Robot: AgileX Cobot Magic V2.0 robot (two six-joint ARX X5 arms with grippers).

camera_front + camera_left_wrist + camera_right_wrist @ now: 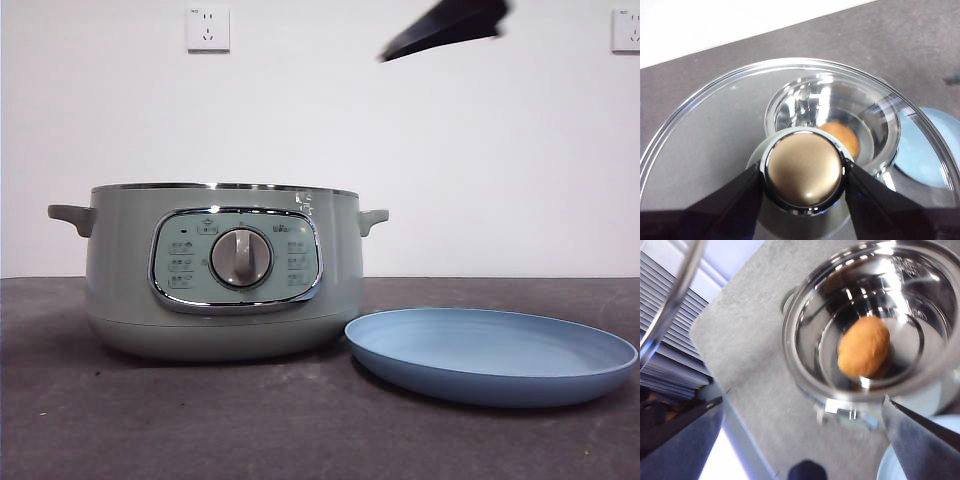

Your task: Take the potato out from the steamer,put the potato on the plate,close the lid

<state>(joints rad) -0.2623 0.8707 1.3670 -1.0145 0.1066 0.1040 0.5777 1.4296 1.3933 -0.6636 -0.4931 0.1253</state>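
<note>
The sage-green steamer [220,270] stands open on the dark table, with the light-blue plate [490,355] next to it. The golden-brown potato [863,346] lies in the steamer's shiny bowl [800,305]. It is hidden in the front view. My left gripper [804,175] is shut on the knob [804,170] of the glass lid [715,130] and holds it high above the pot. The potato [844,139] shows through the glass. My right gripper [802,400] is open and empty above the steamer. A black gripper tip [445,28] shows at the top of the front view.
The lid's chrome rim [670,300] hangs near the right gripper. The plate's edge shows beside the pot in the left wrist view [927,155] and the right wrist view [890,467]. A white wall with sockets [208,28] stands behind the table.
</note>
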